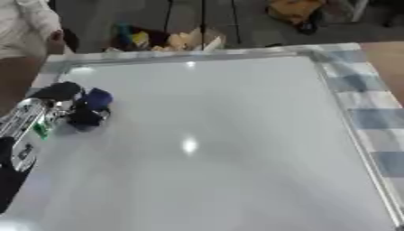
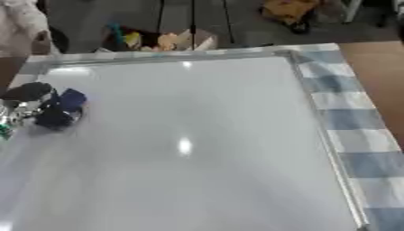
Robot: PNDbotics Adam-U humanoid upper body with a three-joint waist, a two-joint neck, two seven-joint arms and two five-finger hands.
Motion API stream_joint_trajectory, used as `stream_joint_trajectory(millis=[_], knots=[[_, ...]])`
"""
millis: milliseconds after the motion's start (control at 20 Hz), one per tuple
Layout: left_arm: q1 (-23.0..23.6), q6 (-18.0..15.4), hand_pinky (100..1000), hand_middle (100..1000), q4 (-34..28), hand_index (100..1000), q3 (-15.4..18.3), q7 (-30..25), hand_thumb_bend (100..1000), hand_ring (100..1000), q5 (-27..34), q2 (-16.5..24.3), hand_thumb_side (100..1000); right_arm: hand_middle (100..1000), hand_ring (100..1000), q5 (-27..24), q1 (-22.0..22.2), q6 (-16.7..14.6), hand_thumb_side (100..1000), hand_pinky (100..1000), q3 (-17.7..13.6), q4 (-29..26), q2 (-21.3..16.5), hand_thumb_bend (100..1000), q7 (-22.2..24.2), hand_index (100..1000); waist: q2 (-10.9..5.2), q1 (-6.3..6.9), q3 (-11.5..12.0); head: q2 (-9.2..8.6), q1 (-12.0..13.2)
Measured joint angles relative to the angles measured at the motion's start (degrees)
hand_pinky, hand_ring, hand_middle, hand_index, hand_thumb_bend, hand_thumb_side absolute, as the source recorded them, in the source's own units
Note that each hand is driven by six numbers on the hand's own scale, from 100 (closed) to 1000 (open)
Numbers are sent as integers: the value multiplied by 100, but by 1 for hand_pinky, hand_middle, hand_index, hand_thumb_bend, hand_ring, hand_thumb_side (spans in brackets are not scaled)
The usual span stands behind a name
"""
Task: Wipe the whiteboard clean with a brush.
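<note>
i see my left hand [image 1: 72,104] over the left edge of the whiteboard [image 1: 213,144], near its far left corner. its fingers are curled around a small blue brush [image 1: 98,99], which sits low against the board. the board lies on a blue and white checked cloth [image 1: 371,118].

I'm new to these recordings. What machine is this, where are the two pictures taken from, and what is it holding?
Both pictures come from a stereo camera in a humanoid robot's head, looking down; they show one moment. The black-and-silver arm entering at left ends in the left robot hand, fingers curled around a small dark blue brush resting near the left edge of the large white whiteboard. The board looks free of marks. It lies on a blue-and-white checked cloth. The right robot hand is not visible.
</note>
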Motion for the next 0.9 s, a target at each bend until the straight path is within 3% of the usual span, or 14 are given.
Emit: stream_joint_trajectory(millis=[900], knots=[[60,255,412,554,363,347,288,276,145,596,-306,36,725,758,846,0,2,7,1000,830,-2,0,0,100,-6,849,-55,-15,36,8,-26]])
